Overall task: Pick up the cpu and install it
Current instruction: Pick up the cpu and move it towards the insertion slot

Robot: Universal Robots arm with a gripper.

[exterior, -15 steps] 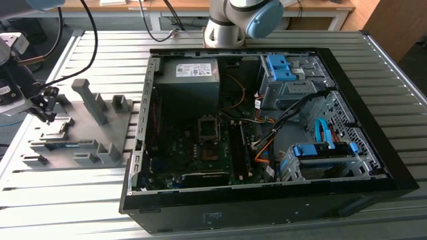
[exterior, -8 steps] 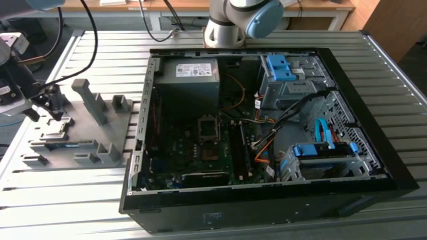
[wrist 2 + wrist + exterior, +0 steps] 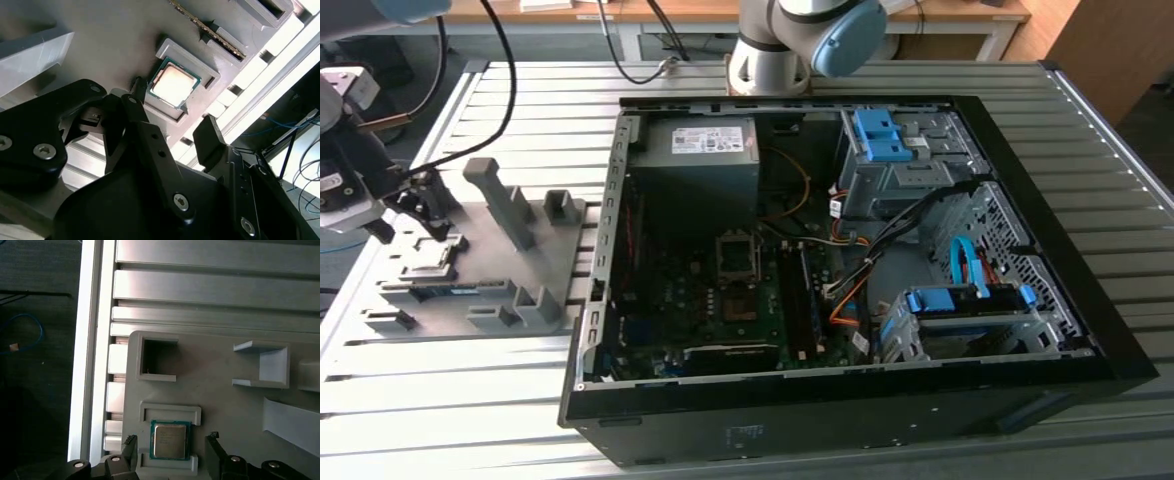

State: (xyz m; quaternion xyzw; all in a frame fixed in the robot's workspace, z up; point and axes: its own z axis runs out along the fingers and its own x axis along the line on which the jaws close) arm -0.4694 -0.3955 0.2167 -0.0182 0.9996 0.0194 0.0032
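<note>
Hanging right over the cpu [image 3: 170, 440], the gripper [image 3: 171, 439] is seen in both wrist views. Its two black fingers [image 3: 212, 140] are held wide apart, one on each side of the chip. Nothing is gripped yet. The fingers do not touch the chip's edges. The cpu is laid flat in a small square pocket of a grey holder [image 3: 225, 365], with its shiny metal top facing up.

So only the very first bit of the job looks done: the gripper is lined up with the chip. The chip has not been lifted, and it has not been put into the computer.

The holder is set on a table [image 3: 454, 400] made of long silver metal slats. In the exterior view the holder is found at the left. An open black computer case [image 3: 1107, 330] is laid on its side at the right. Inside it a dark green board [image 3: 720, 320] can be seen, with a square socket [image 3: 736, 258] in the middle. That is judged to be the place meant for the chip. A grey power box [image 3: 700, 160] is fixed beyond the socket.

Farther back, the robot's base [image 3: 774, 55] is fixed at the table's far edge. A wooden desk [image 3: 720, 12] is placed behind it. A dark floor with a loose blue cable [image 3: 30, 330] is seen beside the table.
</note>
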